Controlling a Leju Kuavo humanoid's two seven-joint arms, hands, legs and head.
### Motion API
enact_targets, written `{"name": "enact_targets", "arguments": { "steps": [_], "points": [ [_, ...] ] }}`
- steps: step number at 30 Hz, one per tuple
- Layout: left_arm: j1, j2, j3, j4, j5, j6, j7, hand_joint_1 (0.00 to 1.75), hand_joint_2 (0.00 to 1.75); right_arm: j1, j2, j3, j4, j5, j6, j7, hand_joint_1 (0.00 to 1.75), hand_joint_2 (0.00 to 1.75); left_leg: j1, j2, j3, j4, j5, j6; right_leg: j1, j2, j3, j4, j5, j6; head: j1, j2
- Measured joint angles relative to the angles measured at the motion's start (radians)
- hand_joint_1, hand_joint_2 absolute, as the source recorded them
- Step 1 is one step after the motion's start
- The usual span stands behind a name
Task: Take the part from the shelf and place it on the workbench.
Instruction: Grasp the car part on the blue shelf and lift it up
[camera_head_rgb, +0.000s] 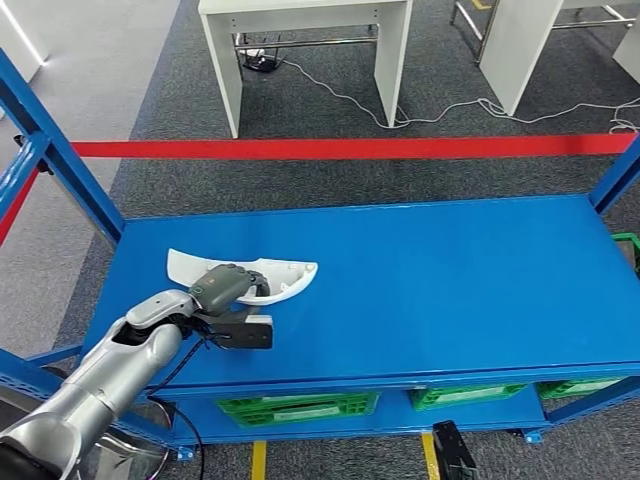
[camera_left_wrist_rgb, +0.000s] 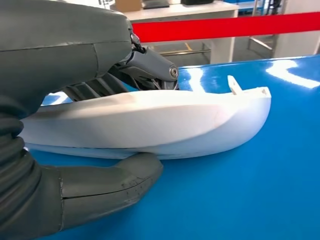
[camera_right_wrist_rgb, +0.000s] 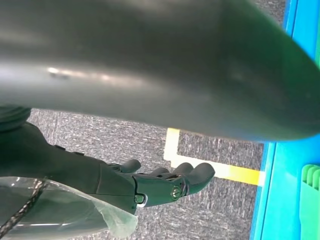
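Handling: you have a white moulded part (camera_head_rgb: 290, 278) that looks like a thin, stiff plastic shell — light, I judge, and smooth enough to slide on the glossy blue shelf top (camera_head_rgb: 453, 290).
Where it lies: flat on the left half of that shelf top, nearer the far edge than the front one, its long axis running left to right.
Left hand (camera_head_rgb: 226, 290): closed around the part's left portion — in the left wrist view the thumb (camera_left_wrist_rgb: 113, 182) sits under the near edge and the dark fingers (camera_left_wrist_rgb: 151, 65) curl over the far edge.
Right hand (camera_right_wrist_rgb: 166, 185): hangs beside the shelf over grey carpet, fingers loosely extended, holding nothing.
Where to hold: keep to the thicker middle body; the thin tab (camera_left_wrist_rgb: 234, 84) at the right tip looks likely to snap.
Risk: a curved, slick shell may pivot in the grasp as you lift.
Count: one part, two hands, three green crates (camera_head_rgb: 298, 407) on the lower tier.
Workbench: I can't tell which of the white tables (camera_head_rgb: 302, 40) beyond the red tape (camera_head_rgb: 355, 147) it is.
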Motion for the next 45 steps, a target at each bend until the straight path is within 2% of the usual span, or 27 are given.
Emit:
{"name": "enact_targets", "arguments": {
  "steps": [2,4,6,7,9,10,11,12,13,15,17,20,21,23,25,26,27,28,30,32,35,37,40,42,43,44,45],
  "points": [
    [-0.002,0.001,0.000,-0.009,0.010,-0.004,-0.001,1.75,1.75,-0.001,0.000,0.000,0.000,0.000,0.000,0.000,0.00,0.00,-0.005,0.000,0.031,-0.073,0.014,0.010,0.001,0.001,-0.005,0.001,0.002,0.008,0.001,0.000],
    [0.001,-0.001,0.000,-0.023,0.016,0.005,0.002,1.75,1.75,-0.002,0.000,0.001,0.000,0.000,0.000,0.001,0.00,0.00,-0.008,0.000,0.031,-0.084,0.014,0.016,-0.001,0.002,-0.010,-0.003,0.007,0.021,0.000,0.000],
    [0.010,-0.007,0.001,-0.046,0.026,0.022,0.011,1.75,1.75,-0.002,0.000,0.000,0.000,-0.001,-0.001,0.000,0.00,0.00,-0.004,0.001,0.036,-0.099,0.023,0.024,-0.001,0.003,-0.022,0.012,-0.007,0.031,0.002,0.000],
    [0.016,-0.010,0.002,-0.060,0.036,0.028,0.017,1.75,1.75,-0.002,-0.001,0.000,0.000,-0.002,-0.001,0.000,0.00,0.00,-0.002,0.003,0.037,-0.105,0.028,0.029,0.000,0.004,-0.039,0.045,-0.029,0.034,0.004,0.000],
    [0.030,-0.018,0.006,-0.089,0.063,0.036,0.031,1.75,1.75,0.000,-0.001,0.000,0.000,-0.006,-0.003,-0.001,0.00,0.00,-0.001,0.004,0.034,-0.108,0.030,0.034,-0.002,0.005,-0.099,0.167,-0.089,0.039,0.006,0.000],
    [0.040,-0.022,0.010,-0.105,0.076,0.040,0.036,1.75,1.75,0.003,-0.001,0.000,0.000,-0.007,-0.004,-0.001,0.00,0.00,-0.001,0.004,0.032,-0.107,0.030,0.036,-0.003,0.004,-0.128,0.227,-0.110,0.042,0.006,0.000],
    [0.051,-0.026,0.014,-0.122,0.086,0.044,0.039,1.75,1.75,0.005,-0.001,0.000,0.000,-0.009,-0.006,-0.001,0.00,0.00,-0.002,0.004,0.031,-0.106,0.030,0.036,-0.003,0.004,-0.145,0.261,-0.113,0.044,0.006,0.000],
    [0.061,-0.029,0.019,-0.138,0.093,0.047,0.041,1.75,1.75,0.006,-0.001,0.000,0.000,-0.011,-0.008,-0.002,0.00,0.00,-0.002,0.004,0.031,-0.104,0.029,0.036,-0.003,0.004,-0.145,0.257,-0.098,0.045,0.006,0.000],
    [0.069,-0.032,0.024,-0.152,0.097,0.049,0.041,1.75,1.75,0.006,-0.001,0.000,0.000,-0.012,-0.010,-0.002,0.00,0.00,-0.002,0.004,0.031,-0.102,0.028,0.035,-0.004,0.004,-0.125,0.213,-0.066,0.045,0.006,0.000],
    [0.078,-0.037,0.030,-0.173,0.101,0.051,0.042,1.75,1.75,0.005,-0.001,0.000,0.000,-0.012,-0.013,-0.003,0.00,0.00,-0.003,0.003,0.029,-0.095,0.022,0.028,-0.004,0.003,-0.059,0.077,-0.006,0.043,0.007,0.000],
    [0.082,-0.039,0.035,-0.188,0.102,0.052,0.042,1.75,1.75,0.003,-0.002,0.000,0.000,-0.012,-0.013,-0.004,0.00,0.00,-0.007,0.003,0.022,-0.086,0.019,0.018,-0.003,0.004,-0.023,0.004,0.010,0.036,0.006,0.000],
    [0.089,-0.041,0.039,-0.202,0.103,0.052,0.043,1.75,1.75,0.007,-0.002,0.000,0.000,-0.012,-0.013,-0.004,0.00,0.00,-0.007,0.003,0.016,-0.078,0.016,0.008,-0.002,0.006,-0.023,0.002,0.008,0.019,0.006,0.000],
    [0.090,-0.042,0.041,-0.206,0.103,0.052,0.043,1.75,1.75,0.007,-0.002,0.000,0.000,-0.012,-0.014,-0.004,0.00,0.00,-0.006,0.003,0.011,-0.064,0.005,0.004,-0.003,0.005,-0.023,0.001,0.009,0.013,0.005,0.000],
    [0.092,-0.042,0.045,-0.211,0.104,0.052,0.043,1.75,1.75,0.005,-0.002,-0.001,0.000,-0.013,-0.014,-0.004,0.00,0.00,-0.002,0.004,-0.025,0.021,-0.048,-0.007,-0.006,0.005,-0.022,0.000,0.010,0.003,0.002,0.000],
    [0.098,-0.041,0.048,-0.212,0.106,0.054,0.043,1.75,1.75,0.005,-0.002,-0.001,0.000,-0.013,-0.014,-0.004,0.00,0.00,0.001,0.004,-0.087,0.159,-0.108,-0.014,-0.005,0.004,-0.022,0.000,0.009,0.000,0.001,0.000],
    [0.103,-0.042,0.050,-0.213,0.110,0.058,0.043,1.75,1.75,0.006,-0.002,-0.001,0.000,-0.013,-0.014,-0.004,0.00,0.00,0.002,0.004,-0.108,0.205,-0.120,-0.015,-0.005,0.004,-0.022,0.000,0.008,-0.001,0.001,0.000],
    [0.109,-0.042,0.053,-0.217,0.116,0.065,0.043,1.75,1.75,0.006,-0.002,-0.001,0.000,-0.014,-0.014,-0.004,0.00,0.00,0.002,0.004,-0.114,0.214,-0.111,-0.014,-0.005,0.005,-0.021,0.000,0.008,-0.001,0.000,0.000],
    [0.115,-0.043,0.058,-0.224,0.124,0.074,0.043,1.75,1.75,0.007,-0.002,-0.001,0.000,-0.015,-0.014,-0.005,0.00,0.00,0.002,0.004,-0.101,0.181,-0.083,-0.011,-0.005,0.006,-0.020,0.000,0.008,0.000,0.000,0.000],
    [0.127,-0.047,0.075,-0.250,0.152,0.104,0.039,1.75,1.75,0.007,-0.002,-0.001,0.000,-0.019,-0.017,-0.008,0.00,0.00,0.000,0.004,-0.040,0.046,-0.009,0.000,-0.004,0.007,-0.018,0.000,0.006,0.002,0.001,0.000],
    [0.143,-0.055,0.101,-0.287,0.189,0.146,0.034,1.75,1.75,0.007,-0.002,-0.001,0.000,-0.022,-0.022,-0.011,0.00,0.00,-0.004,0.004,0.002,-0.053,0.022,0.008,-0.001,0.007,-0.021,0.001,0.005,0.010,0.001,0.000],
    [0.170,-0.065,0.147,-0.346,0.227,0.192,0.032,1.75,1.75,0.011,-0.002,-0.001,0.000,-0.025,-0.029,-0.015,0.00,0.00,-0.005,0.003,0.006,-0.077,0.019,0.018,-0.001,0.006,-0.028,-0.001,0.006,0.026,0.002,0.000],
    [0.178,-0.068,0.173,-0.379,0.231,0.213,0.031,1.75,1.75,0.012,-0.002,-0.001,0.001,-0.025,-0.032,-0.016,0.00,0.00,-0.001,0.004,0.009,-0.086,0.024,0.027,-0.002,0.006,-0.043,0.027,-0.016,0.036,0.003,0.000],
    [0.178,-0.069,0.199,-0.407,0.225,0.237,0.028,1.75,1.75,0.013,-0.002,-0.001,0.001,-0.024,-0.033,-0.016,0.00,0.00,-0.001,0.005,0.011,-0.089,0.025,0.035,-0.003,0.005,-0.118,0.185,-0.095,0.043,0.006,0.000],
    [0.178,-0.068,0.213,-0.418,0.223,0.248,0.028,1.75,1.75,0.016,-0.002,-0.001,0.001,-0.023,-0.032,-0.015,0.00,0.00,-0.003,0.004,0.011,-0.088,0.024,0.036,-0.003,0.005,-0.164,0.274,-0.121,0.046,0.006,0.000],
    [0.178,-0.068,0.221,-0.424,0.223,0.254,0.027,1.75,1.75,0.017,-0.002,-0.001,0.001,-0.023,-0.032,-0.015,0.00,0.00,-0.003,0.004,0.011,-0.087,0.024,0.036,-0.003,0.005,-0.171,0.283,-0.113,0.047,0.006,0.000],
    [0.176,-0.067,0.231,-0.432,0.226,0.265,0.024,1.75,1.75,0.018,-0.002,-0.001,0.001,-0.022,-0.032,-0.014,0.00,0.00,-0.004,0.004,0.011,-0.086,0.023,0.036,-0.003,0.005,-0.166,0.266,-0.091,0.047,0.006,0.000],
    [0.173,-0.067,0.242,-0.442,0.232,0.278,0.020,1.75,1.75,0.018,-0.002,-0.001,0.001,-0.021,-0.032,-0.014,0.00,0.00,-0.003,0.004,0.012,-0.084,0.021,0.035,-0.003,0.005,-0.142,0.212,-0.055,0.046,0.006,0.000]
  ]
}}
